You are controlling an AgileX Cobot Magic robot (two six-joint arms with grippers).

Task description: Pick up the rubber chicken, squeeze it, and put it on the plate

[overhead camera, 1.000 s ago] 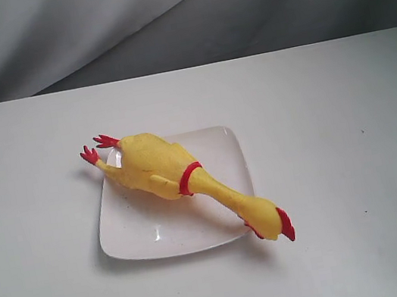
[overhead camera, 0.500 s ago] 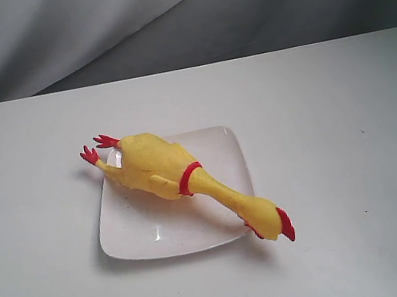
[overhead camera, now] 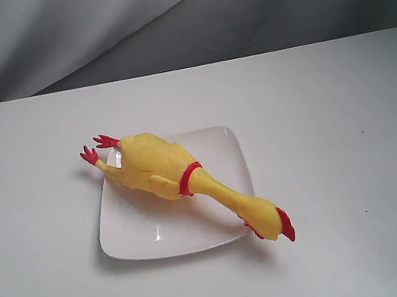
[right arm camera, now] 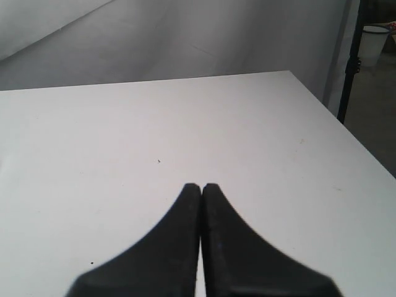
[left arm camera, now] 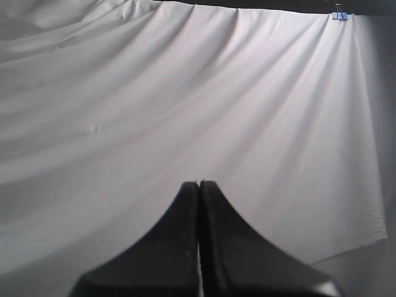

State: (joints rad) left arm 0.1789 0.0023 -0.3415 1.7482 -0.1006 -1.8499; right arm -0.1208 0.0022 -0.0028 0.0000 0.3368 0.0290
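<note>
The yellow rubber chicken (overhead camera: 172, 174) lies diagonally across the white square plate (overhead camera: 218, 149) in the exterior view. Its red feet overhang the plate's far left corner and its red-combed head hangs past the near right corner. Neither arm shows in the exterior view. My left gripper (left arm camera: 199, 184) is shut with nothing between its black fingers and faces a white draped cloth. My right gripper (right arm camera: 202, 185) is also shut and empty, above bare white table top. The chicken and the plate appear in neither wrist view.
A white table (overhead camera: 356, 167) carries the plate, with grey cloth (overhead camera: 160, 17) hung behind it. The right wrist view shows the table's corner edge (right arm camera: 309, 93), a black stand pole (right arm camera: 354, 55) and a white bucket (right arm camera: 375, 43) beyond it. A blue clip (left arm camera: 339, 15) holds the cloth.
</note>
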